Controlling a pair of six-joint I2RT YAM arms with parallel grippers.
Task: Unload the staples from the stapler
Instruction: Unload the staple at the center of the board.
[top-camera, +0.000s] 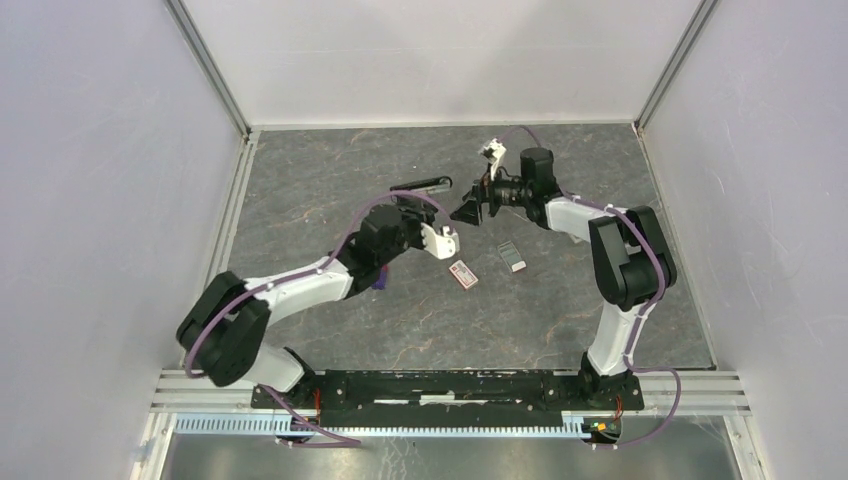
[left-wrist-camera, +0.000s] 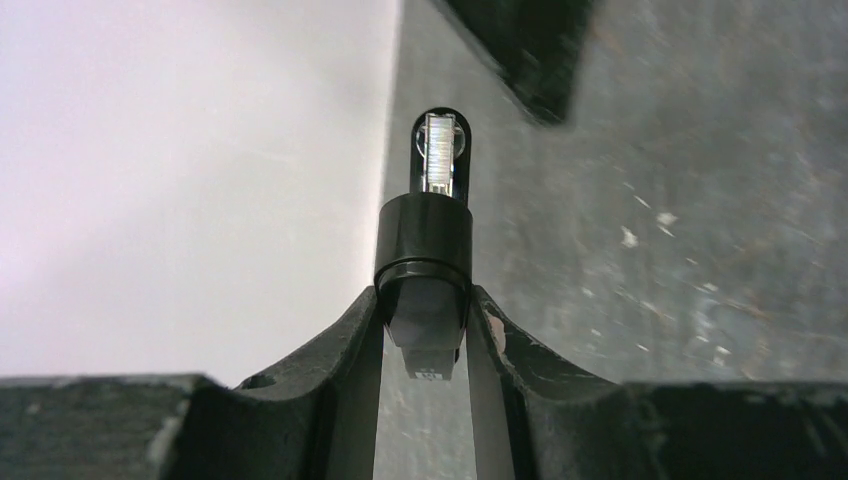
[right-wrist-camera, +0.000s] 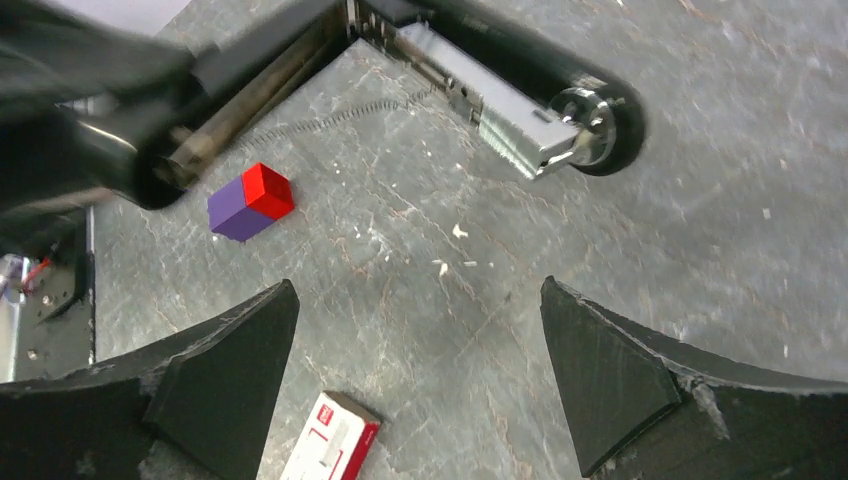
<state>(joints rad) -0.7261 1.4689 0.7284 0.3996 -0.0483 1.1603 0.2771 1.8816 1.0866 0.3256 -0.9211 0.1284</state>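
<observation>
From the top camera, your left tool is reaching toward the middle of the table and gripping the stapler. The stapler is sitting a bit past centre, just left of your right tool. That right one is pointing at the stapler from the other side, close, though I can't tell if it's touching. A red-and-white staple box is lying on the table nearer the bases, with a small grey pack near it.

Left wrist cam: your left tool is clamping the stapler end-on. Both fingers are pressing on its sides, and a silver strip is showing at the far tip.

Right wrist cam: your right tool is spread wide with nothing in it, pointing nearly level toward the stapler. The stapler is hanging hinged open across the top of the view, with the silver magazine exposed and a thin spring trailing out. A red-and-purple cube is sitting on the table lower in the frame, and the staple box is poking in at the bottom edge.
</observation>
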